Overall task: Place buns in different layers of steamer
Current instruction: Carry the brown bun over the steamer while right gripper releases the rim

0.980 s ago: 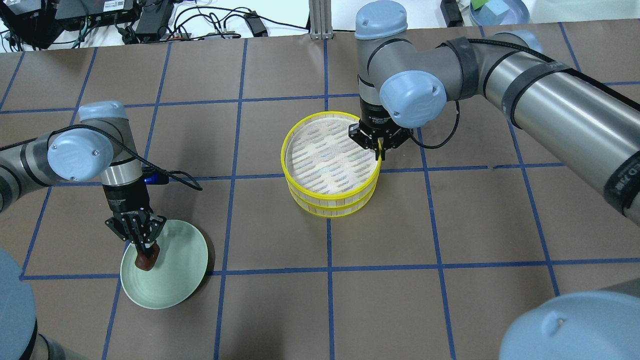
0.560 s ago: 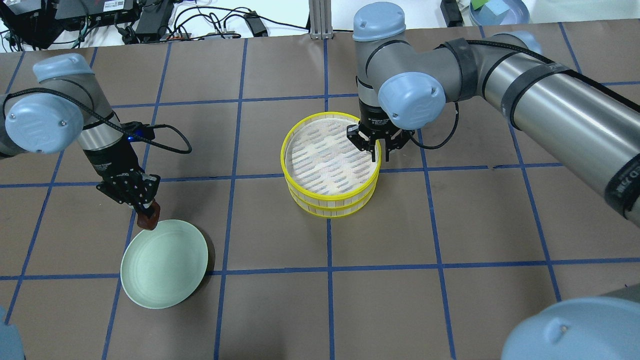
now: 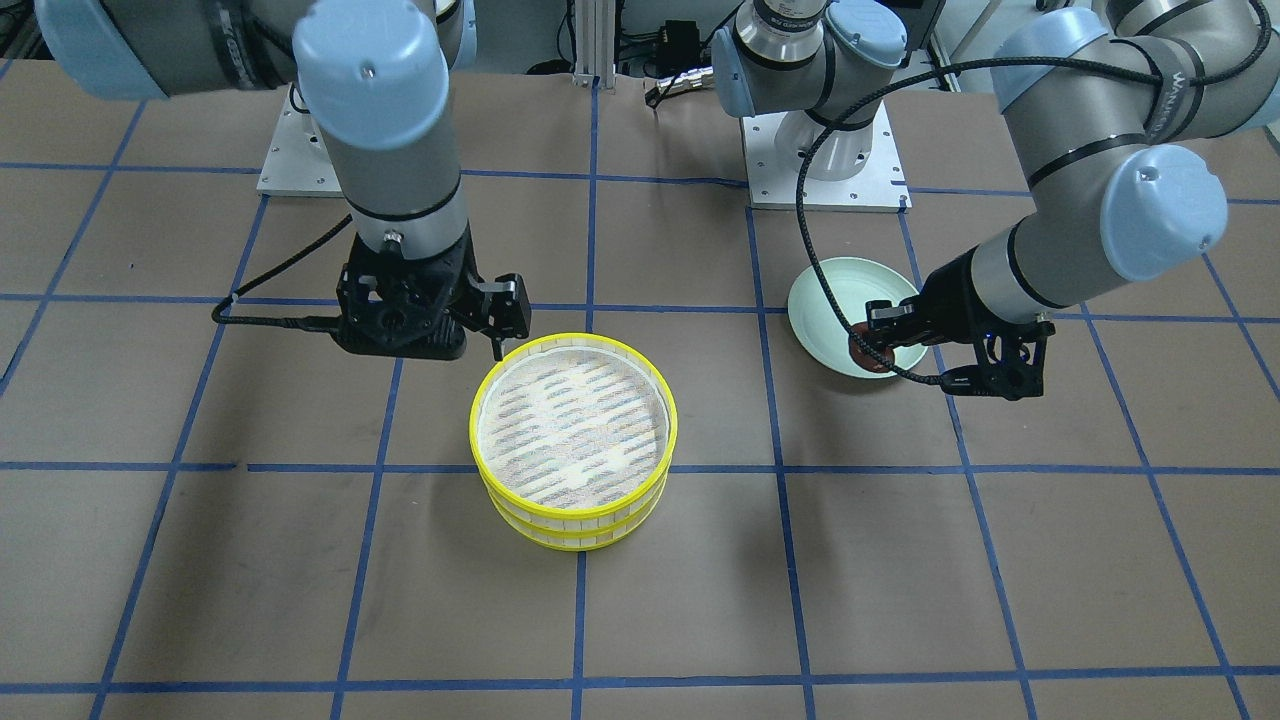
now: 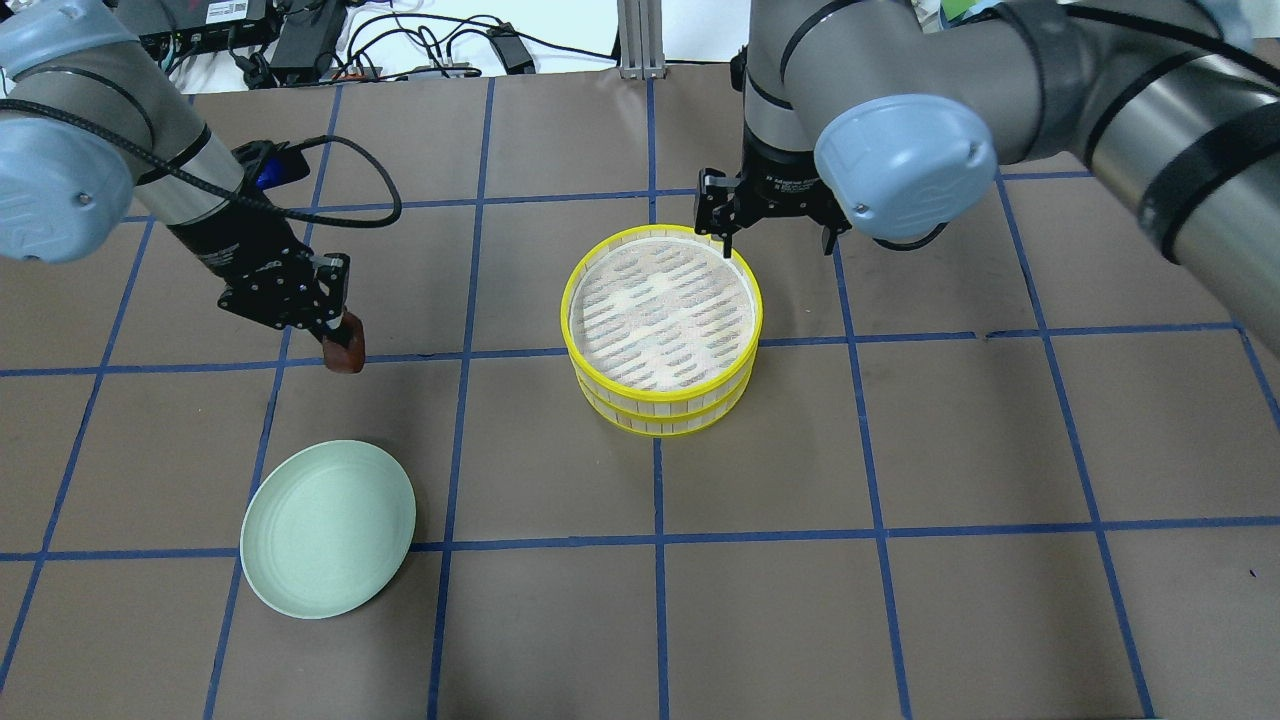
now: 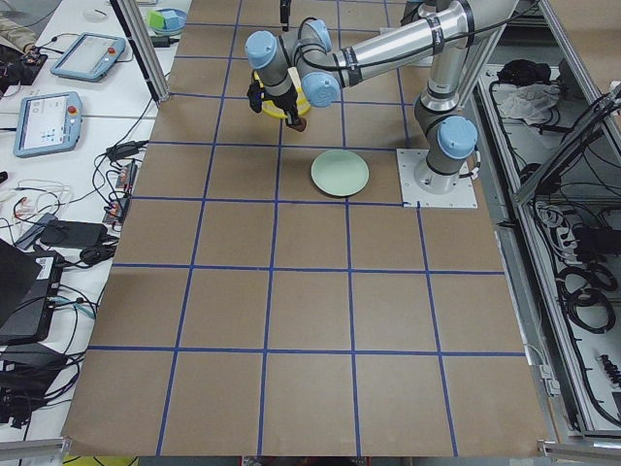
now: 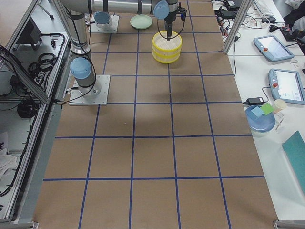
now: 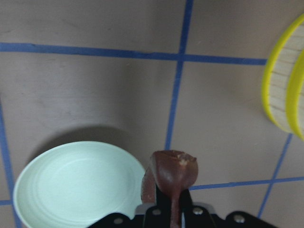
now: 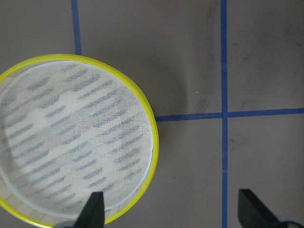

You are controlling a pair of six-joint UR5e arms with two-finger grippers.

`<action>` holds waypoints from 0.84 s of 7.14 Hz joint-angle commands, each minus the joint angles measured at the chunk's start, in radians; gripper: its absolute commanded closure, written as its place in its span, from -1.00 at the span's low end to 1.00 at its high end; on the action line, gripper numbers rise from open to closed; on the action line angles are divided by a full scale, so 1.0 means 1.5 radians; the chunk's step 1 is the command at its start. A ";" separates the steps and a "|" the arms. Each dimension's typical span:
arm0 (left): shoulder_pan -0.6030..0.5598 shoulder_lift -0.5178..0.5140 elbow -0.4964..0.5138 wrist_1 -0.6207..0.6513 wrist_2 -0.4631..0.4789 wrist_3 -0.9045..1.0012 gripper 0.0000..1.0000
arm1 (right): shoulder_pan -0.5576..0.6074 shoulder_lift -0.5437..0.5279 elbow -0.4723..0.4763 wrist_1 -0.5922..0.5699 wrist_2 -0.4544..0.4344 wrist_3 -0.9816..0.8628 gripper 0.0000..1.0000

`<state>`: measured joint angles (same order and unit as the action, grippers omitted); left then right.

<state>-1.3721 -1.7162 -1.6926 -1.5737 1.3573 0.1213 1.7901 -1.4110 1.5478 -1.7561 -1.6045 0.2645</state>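
The dark reddish-brown bun [image 4: 346,354] is pinched in my left gripper [image 4: 340,345], in the air above the bare table between the plate and the steamer. It also shows in the left wrist view [image 7: 174,168] and the front view [image 3: 864,350]. The two steamer layers are stacked, the top layer [image 4: 664,393] on the lower layer [image 4: 660,421]. The top mesh floor is bare. My right gripper [image 4: 775,238] is open and empty, above the stack's far right edge; the right wrist view shows its spread fingers [image 8: 92,211] beside the rim [image 8: 153,142]. The cream-white bun is out of view.
The pale green plate [image 4: 328,528] lies empty at the near left of the table, also in the left wrist view [image 7: 71,185]. Blue tape lines grid the brown table. Cables and gear lie beyond the far edge.
My left gripper has lifted the brown bun off the plate and carried it away from the plate, toward the steamer. My right gripper has left the top layer's rim, opened and risen.
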 commanded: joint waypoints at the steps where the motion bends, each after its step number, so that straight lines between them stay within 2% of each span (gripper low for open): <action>1: -0.074 0.003 0.009 0.077 -0.118 -0.119 1.00 | -0.016 -0.098 -0.006 0.059 0.003 -0.010 -0.99; 3: -0.128 -0.014 0.005 0.167 -0.213 -0.227 1.00 | -0.043 -0.135 -0.004 0.142 -0.005 -0.015 -0.99; 4: -0.134 -0.027 0.004 0.201 -0.264 -0.238 1.00 | -0.075 -0.135 -0.004 0.147 0.003 -0.057 -0.99; 5: -0.139 -0.040 0.001 0.212 -0.293 -0.243 1.00 | -0.088 -0.137 -0.004 0.143 0.006 -0.085 -0.99; 6: -0.160 -0.055 0.000 0.237 -0.293 -0.243 1.00 | -0.089 -0.137 -0.003 0.140 0.004 -0.090 -0.99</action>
<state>-1.5828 -1.7725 -1.6894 -1.2616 0.9439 -0.2352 1.6710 -1.6146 1.5421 -1.5449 -1.5988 0.1562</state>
